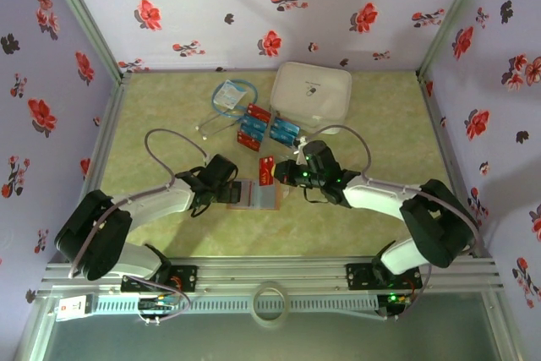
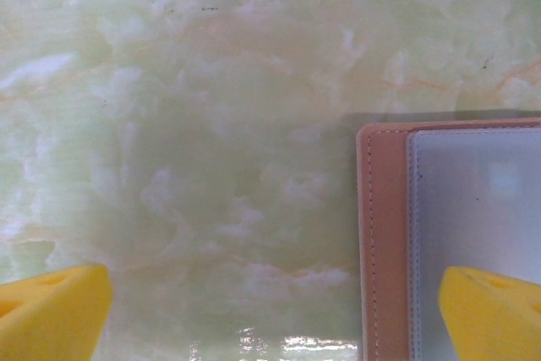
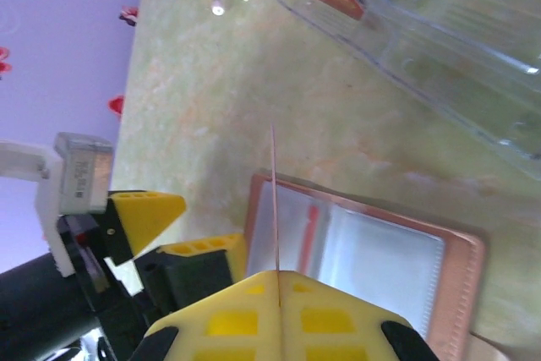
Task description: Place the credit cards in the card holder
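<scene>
Over the open card holder [image 3: 372, 243], the right end effector [image 3: 277, 283] pinches a red credit card [image 1: 266, 170] edge-on.

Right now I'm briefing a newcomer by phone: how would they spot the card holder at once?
Find the big white case at the back of the table. Come toward the arms, past the loose red and blue cards. The card holder lies open in the middle: the only flat tan-rimmed folder with grey pockets.

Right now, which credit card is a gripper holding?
The red card pinched in the right gripper over the card holder; the other cards lie by the white case.
</scene>
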